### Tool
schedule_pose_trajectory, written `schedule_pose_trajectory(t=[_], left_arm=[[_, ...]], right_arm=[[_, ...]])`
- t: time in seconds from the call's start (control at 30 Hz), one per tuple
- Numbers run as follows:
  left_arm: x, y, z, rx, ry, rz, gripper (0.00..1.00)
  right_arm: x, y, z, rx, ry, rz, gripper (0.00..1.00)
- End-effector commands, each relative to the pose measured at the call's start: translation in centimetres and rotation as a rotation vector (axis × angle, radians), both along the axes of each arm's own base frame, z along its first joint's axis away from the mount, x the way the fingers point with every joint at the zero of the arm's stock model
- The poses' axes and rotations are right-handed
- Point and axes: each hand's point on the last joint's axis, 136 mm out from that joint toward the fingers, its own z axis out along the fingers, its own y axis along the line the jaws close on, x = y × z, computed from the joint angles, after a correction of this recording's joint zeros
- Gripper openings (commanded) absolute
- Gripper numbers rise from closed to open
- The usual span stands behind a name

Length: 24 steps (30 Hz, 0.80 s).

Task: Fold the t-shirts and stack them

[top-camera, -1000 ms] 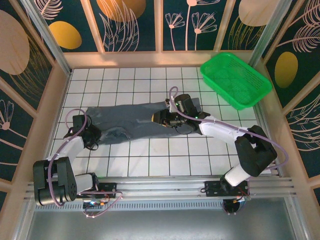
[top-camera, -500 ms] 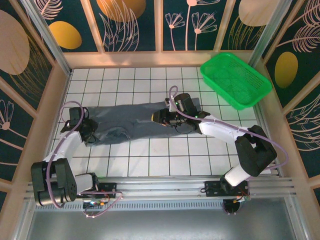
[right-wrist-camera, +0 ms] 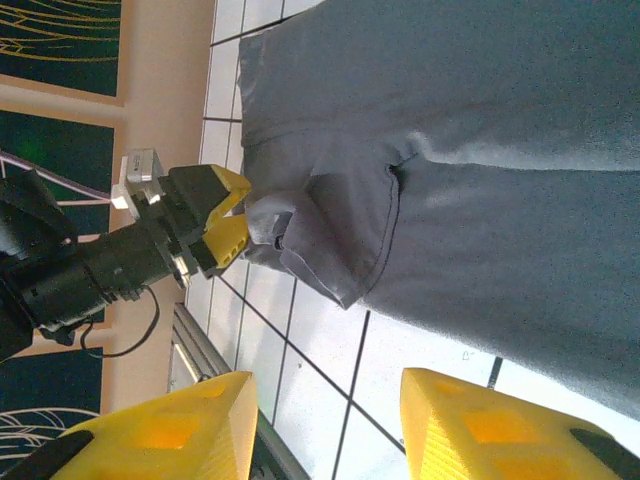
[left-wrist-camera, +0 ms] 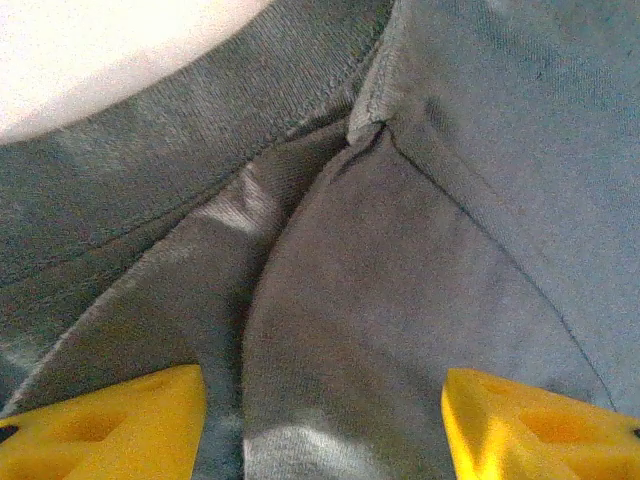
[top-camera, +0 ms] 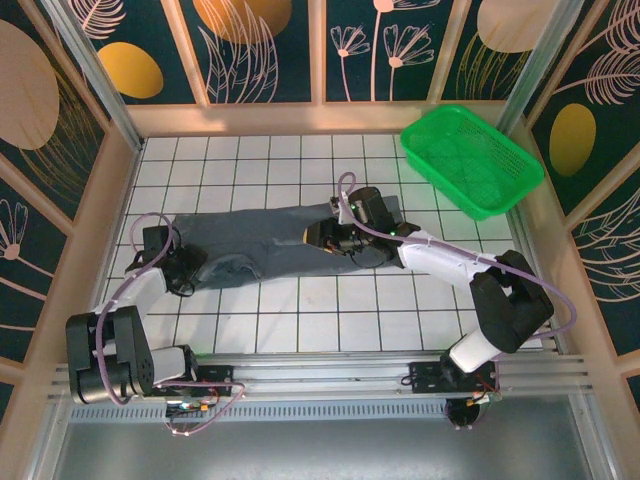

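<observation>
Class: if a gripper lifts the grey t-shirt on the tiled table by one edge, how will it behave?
Probably floppy: the t-shirt lies flat with soft creases, so a lifted edge should sag. Likely light, being thin cloth. Pushed, it would probably bunch rather than slide whole, as the wrinkles by the left gripper suggest.

A green mesh basket (top-camera: 470, 160) sits well apart from the right pincer (top-camera: 312, 237), beyond it and to its right, at the white-tiled worktop's (top-camera: 300, 320) far corner. Floral panels (top-camera: 260, 50) stand behind.
</observation>
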Motion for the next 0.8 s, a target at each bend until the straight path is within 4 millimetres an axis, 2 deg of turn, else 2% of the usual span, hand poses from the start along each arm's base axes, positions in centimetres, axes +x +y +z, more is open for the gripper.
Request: schedule_pose_trajectory(t=[0.0,0.17,0.33,0.5,0.77], left_arm=[[1.2,-0.6,0.1,-0.037,-0.064,-0.027,0.63],[2.0,-1.0,0.6,-0.063,-0.110,-0.039,0.61],[2.9,-0.8,2.6,-0.053,-0.175,-0.028,0.55],[3.4,-0.5,4.1,-0.035,-0.205,-0.023,0.43],[3.1,-0.5,3.9,-0.033,-0.199,-0.031,0.22]], right_arm=[[-0.2,-0.1,0.5,0.009,-0.015,0.019,0.43],[-0.2,-0.1,0.5,0.008,-0.013,0.013,0.43],[-0.1,-0.1,0.4,0.009,-0.009,0.009,0.43],[0.0,0.0,0.3,0.007,-0.006,0.009,0.43],[0.2,0.1,0.3,0.006,-0.006,0.010,0.43]])
